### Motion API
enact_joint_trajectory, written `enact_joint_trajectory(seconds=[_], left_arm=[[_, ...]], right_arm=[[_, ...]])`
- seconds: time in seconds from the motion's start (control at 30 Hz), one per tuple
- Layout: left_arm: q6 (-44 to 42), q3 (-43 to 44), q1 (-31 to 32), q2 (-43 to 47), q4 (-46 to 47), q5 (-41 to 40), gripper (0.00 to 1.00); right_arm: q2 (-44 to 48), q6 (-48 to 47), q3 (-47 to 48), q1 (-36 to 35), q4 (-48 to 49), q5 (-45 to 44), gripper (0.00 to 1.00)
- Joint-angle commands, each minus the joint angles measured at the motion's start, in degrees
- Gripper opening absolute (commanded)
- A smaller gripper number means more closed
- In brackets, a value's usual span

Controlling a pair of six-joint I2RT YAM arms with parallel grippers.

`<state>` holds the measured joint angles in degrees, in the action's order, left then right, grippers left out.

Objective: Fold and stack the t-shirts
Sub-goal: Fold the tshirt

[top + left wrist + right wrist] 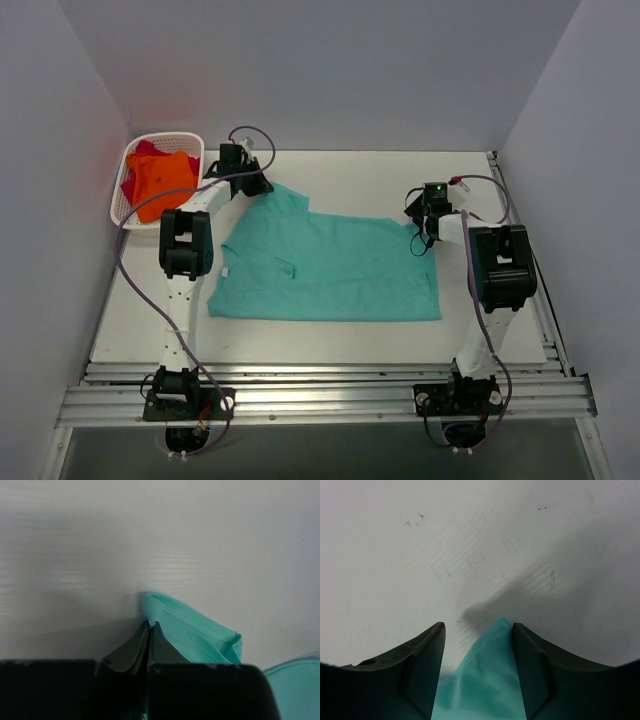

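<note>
The teal-green t-shirt (325, 268) lies spread flat in the middle of the table. My left gripper (262, 185) is at its far left corner. In the left wrist view the jaws (150, 625) are closed together on the hemmed edge of the teal cloth (195, 630). My right gripper (425, 235) is at the shirt's far right corner. In the right wrist view it (477, 626) is open, with a pointed teal corner (490, 670) between the fingers, close to the right finger (530, 660). The orange t-shirt (165, 180) and the magenta-red t-shirt (132, 186) lie bunched in the basket.
A white lattice basket (190, 137) stands at the far left of the table, beside the left arm. White walls close in the table at the back and on both sides. A metal rail (320, 395) runs along the near edge.
</note>
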<state>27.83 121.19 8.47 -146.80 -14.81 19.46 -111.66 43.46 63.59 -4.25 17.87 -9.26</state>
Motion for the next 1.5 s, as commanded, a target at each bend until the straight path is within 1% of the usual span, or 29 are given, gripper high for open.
enact_joint_trajectory(seconds=[0.0,0.07,0.17,0.23,0.27,0.63,0.77,1.17,1.33,1.47], left_arm=[[-1.73,-1.13,0.41,-0.15,-3.82,-2.94,0.02],[-1.82,-1.04,0.41,-0.15,-3.82,-3.03,0.02],[-1.91,-1.13,0.41,-0.06,-3.82,-2.94,0.02],[-1.91,-1.13,0.41,-0.06,-3.91,-3.03,0.02],[-1.91,-1.13,0.49,-0.06,-3.74,-3.12,0.02],[-1.64,-1.92,0.41,0.55,-3.03,-3.47,0.02],[-1.29,-3.76,0.50,2.22,-1.37,-3.03,0.02],[-2.17,-12.99,0.58,15.22,1.45,-5.40,0.02],[-2.17,-15.80,0.58,18.48,1.89,-5.75,0.02],[-2.26,-20.53,0.58,21.90,3.12,-6.63,0.02]], right_arm=[[-1.55,0.83,0.57,-0.85,-2.58,-0.06,0.51],[-1.55,0.75,0.48,-0.67,-2.66,-0.15,0.45],[-1.46,0.57,0.30,-0.58,-2.66,-0.32,0.28],[-1.55,0.48,0.30,-0.67,-2.84,-0.58,0.02],[-1.55,0.57,0.39,-0.67,-3.19,-0.76,0.00],[1.35,-0.13,-1.45,0.38,-3.28,-2.34,0.00],[3.72,-0.40,-1.98,0.38,-3.54,-3.05,0.00],[9.26,-0.57,-2.77,0.30,-4.07,-3.31,0.00],[11.45,-0.48,-3.47,0.38,-4.25,-2.96,0.00],[13.39,-0.40,-4.18,0.30,-4.77,-2.70,0.00]])
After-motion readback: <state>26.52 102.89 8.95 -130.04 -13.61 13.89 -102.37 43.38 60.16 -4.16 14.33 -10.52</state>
